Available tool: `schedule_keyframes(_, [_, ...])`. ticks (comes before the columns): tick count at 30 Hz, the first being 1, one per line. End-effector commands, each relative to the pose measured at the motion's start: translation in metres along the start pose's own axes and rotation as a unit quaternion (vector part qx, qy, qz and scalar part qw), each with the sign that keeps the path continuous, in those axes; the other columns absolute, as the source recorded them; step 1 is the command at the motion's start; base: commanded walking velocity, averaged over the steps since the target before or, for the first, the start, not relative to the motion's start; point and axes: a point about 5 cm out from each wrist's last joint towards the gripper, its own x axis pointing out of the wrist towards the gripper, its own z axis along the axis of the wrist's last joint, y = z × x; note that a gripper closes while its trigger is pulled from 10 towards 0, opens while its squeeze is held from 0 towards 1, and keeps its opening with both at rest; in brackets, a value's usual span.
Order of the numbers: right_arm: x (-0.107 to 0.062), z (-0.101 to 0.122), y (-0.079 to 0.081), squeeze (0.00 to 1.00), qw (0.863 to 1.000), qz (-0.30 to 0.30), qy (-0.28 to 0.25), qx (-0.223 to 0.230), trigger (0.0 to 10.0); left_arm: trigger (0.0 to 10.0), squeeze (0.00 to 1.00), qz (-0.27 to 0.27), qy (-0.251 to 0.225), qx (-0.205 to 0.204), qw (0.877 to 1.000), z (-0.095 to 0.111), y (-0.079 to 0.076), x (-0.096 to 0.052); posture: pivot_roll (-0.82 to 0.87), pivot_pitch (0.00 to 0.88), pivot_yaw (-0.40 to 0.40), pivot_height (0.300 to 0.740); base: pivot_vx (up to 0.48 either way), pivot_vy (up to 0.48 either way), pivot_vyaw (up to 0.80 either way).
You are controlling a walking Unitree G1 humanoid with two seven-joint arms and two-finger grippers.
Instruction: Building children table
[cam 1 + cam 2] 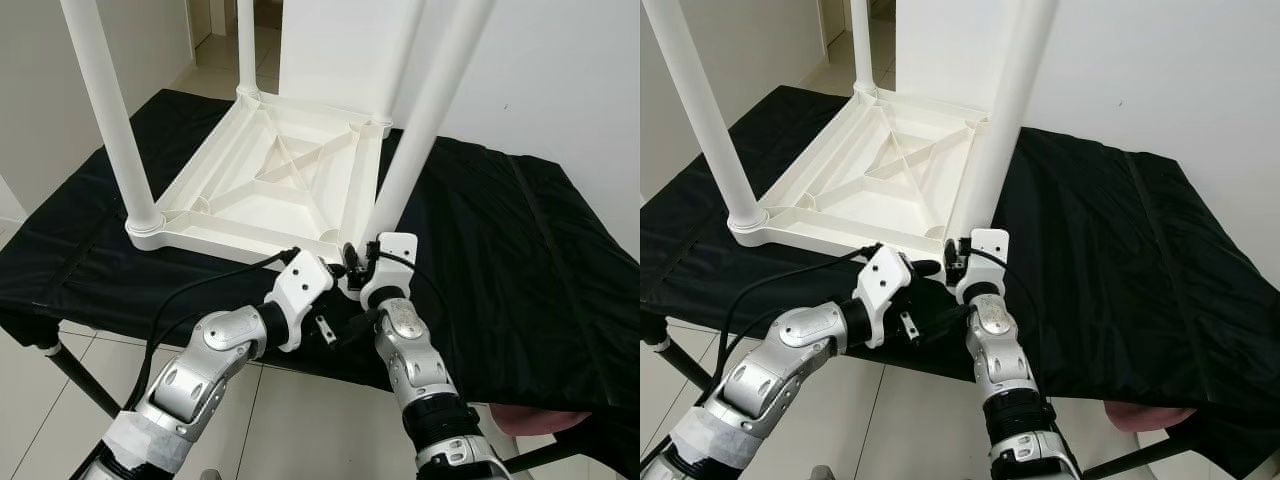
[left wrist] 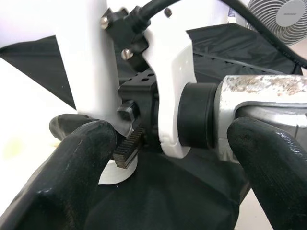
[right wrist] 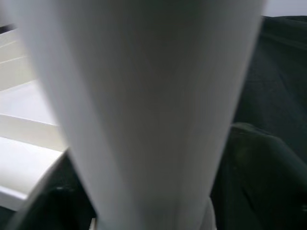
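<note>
You have the white plastic tabletop [image 1: 270, 180] upside down on the black-draped bench [image 1: 520, 260] with all four round white legs [image 1: 110, 110] standing, your right gripper [image 1: 352, 262] apparently clamping the near-right leg [image 1: 420, 130] at its socket, your left gripper [image 1: 340, 275] spread wide beside it, so only final seating and flipping seem left.

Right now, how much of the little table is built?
Mostly built. The white tabletop lies upside down on the black cloth, and all four legs stand up from its corners. The right hand is at the base of the nearest leg, the left hand beside it. Left: flipping it upright.
</note>
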Motion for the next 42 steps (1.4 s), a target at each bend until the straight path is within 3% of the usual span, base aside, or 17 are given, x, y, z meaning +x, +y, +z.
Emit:
schedule_keyframes(1, [-0.002,-0.003,-0.012,1.00,1.000,-0.005,0.008,0.002,10.0,10.0,0.00,-0.019,-0.002,0.004,1.000,0.001,-0.001,0.002,-0.04,0.000,-0.086,0.740,0.000,0.000,0.00])
schedule_keyframes(5, [-0.002,0.004,-0.020,1.00,1.000,0.014,-0.009,-0.002,10.0,10.0,0.00,-0.019,-0.001,0.004,1.000,0.000,-0.001,0.002,-0.04,0.000,-0.089,0.740,0.000,0.000,0.00])
schedule_keyframes(6, [-0.002,0.008,-0.026,0.00,0.999,0.042,-0.019,-0.011,10.0,10.0,0.00,-0.019,0.002,0.005,1.000,-0.002,-0.001,0.001,-0.04,0.000,-0.089,0.740,0.000,0.000,0.00])
schedule_keyframes(8, [-0.002,0.008,-0.026,0.00,0.999,0.042,-0.019,-0.011,10.0,10.0,0.00,-0.019,0.002,0.005,1.000,-0.002,-0.001,0.001,-0.04,0.000,-0.089,0.740,0.000,0.000,0.00])
schedule_keyframes(11, [0.004,0.022,-0.047,0.00,0.978,0.194,-0.018,-0.069,10.0,10.0,0.00,-0.022,0.004,0.006,1.000,-0.003,-0.003,0.001,-0.04,0.000,-0.086,0.740,0.000,0.000,0.00])
schedule_keyframes(13, [0.004,0.022,-0.047,0.00,0.978,0.194,-0.018,-0.069,10.0,10.0,0.00,-0.022,0.004,0.006,1.000,-0.003,-0.003,0.001,-0.04,0.000,-0.086,0.740,0.000,0.000,0.00])
schedule_keyframes(14, [0.005,0.023,-0.049,0.00,0.970,0.226,-0.011,-0.091,10.0,10.0,0.00,-0.022,0.004,0.007,1.000,-0.003,-0.003,0.001,-0.04,0.000,-0.085,0.740,0.000,0.000,0.00])
schedule_keyframes(16, [0.011,0.020,-0.048,0.00,0.954,0.280,0.011,-0.109,10.0,10.0,0.00,-0.022,0.003,0.009,1.000,-0.002,-0.001,0.002,-0.03,0.000,-0.082,0.740,0.000,0.000,0.00])
schedule_keyframes(18, [0.011,0.020,-0.048,0.00,0.954,0.280,0.011,-0.109,10.0,10.0,0.00,-0.022,0.003,0.009,1.000,-0.002,-0.001,0.002,-0.03,0.000,-0.082,0.740,0.000,0.000,0.00])
schedule_keyframes(21, [0.016,0.010,-0.033,0.00,0.928,0.348,0.044,-0.123,10.0,10.0,0.00,-0.021,0.002,0.011,1.000,-0.001,-0.001,0.001,-0.02,0.000,-0.080,0.740,0.000,0.000,0.00])
schedule_keyframes(26, [0.017,0.007,-0.029,0.00,0.922,0.362,0.049,-0.127,10.0,10.0,0.00,-0.020,0.002,0.012,1.000,-0.001,0.000,0.001,-0.02,0.000,-0.080,0.740,0.000,0.000,0.00])
schedule_keyframes(27, [0.018,0.005,-0.026,0.00,0.919,0.369,0.053,-0.129,5.6,10.0,0.00,-0.020,0.002,0.012,1.000,-0.001,0.000,0.000,-0.01,0.000,-0.081,0.740,0.000,0.000,0.00])
schedule_keyframes(28, [0.018,0.002,-0.023,0.00,0.916,0.375,0.059,-0.128,0.0,10.0,0.00,-0.019,0.002,0.013,1.000,0.000,0.000,0.000,-0.01,0.000,-0.081,0.740,0.000,0.000,0.00])
schedule_keyframes(34, [0.020,0.000,-0.023,0.00,0.907,0.398,0.063,-0.118,0.0,10.0,0.00,-0.015,0.002,0.011,1.000,0.000,0.000,-0.001,0.00,0.000,-0.085,0.740,0.000,0.000,0.00])
schedule_keyframes(42, [0.019,0.001,-0.033,0.00,0.911,0.395,0.054,-0.107,0.0,10.0,0.00,-0.018,0.002,0.008,1.000,-0.001,-0.002,-0.001,-0.01,0.000,-0.084,0.740,0.000,0.000,0.00])
